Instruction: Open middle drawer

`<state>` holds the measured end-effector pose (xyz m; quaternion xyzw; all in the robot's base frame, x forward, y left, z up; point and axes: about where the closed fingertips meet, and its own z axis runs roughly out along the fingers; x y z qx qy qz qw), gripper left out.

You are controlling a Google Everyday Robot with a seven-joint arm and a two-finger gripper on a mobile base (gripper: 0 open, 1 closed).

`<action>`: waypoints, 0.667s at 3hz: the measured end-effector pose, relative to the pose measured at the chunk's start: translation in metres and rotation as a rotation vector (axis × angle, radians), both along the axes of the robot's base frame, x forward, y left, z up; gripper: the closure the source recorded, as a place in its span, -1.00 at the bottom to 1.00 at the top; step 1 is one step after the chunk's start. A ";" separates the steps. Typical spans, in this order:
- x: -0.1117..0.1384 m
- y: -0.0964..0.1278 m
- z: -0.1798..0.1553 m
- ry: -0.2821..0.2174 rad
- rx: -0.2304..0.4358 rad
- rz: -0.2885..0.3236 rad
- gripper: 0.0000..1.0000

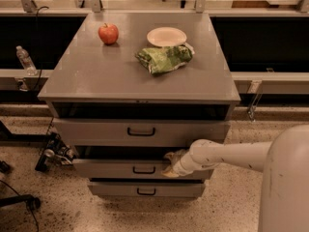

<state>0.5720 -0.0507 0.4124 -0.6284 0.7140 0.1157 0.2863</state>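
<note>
The grey cabinet has three drawers. The middle drawer (111,169) has a mid-height grey front with a small black loop handle (144,169) at its centre. It stands slightly pulled out, with a dark gap above it. My gripper (171,165) comes in from the right on a white arm (227,156). It sits against the right part of the middle drawer's front, just right of the handle, at the front's upper edge.
The top drawer (141,131) and the bottom drawer (146,191) also stand slightly out. On the cabinet top (96,76) are a red apple (108,33), a white plate (166,36) and a green bag (164,58). A water bottle (24,59) stands on the left ledge. Cables lie on the floor at left.
</note>
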 end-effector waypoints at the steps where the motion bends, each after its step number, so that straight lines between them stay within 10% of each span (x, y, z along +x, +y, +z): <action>1: -0.014 -0.002 0.007 0.004 0.001 0.013 0.74; 2: -0.037 -0.009 0.009 0.038 0.005 0.020 1.00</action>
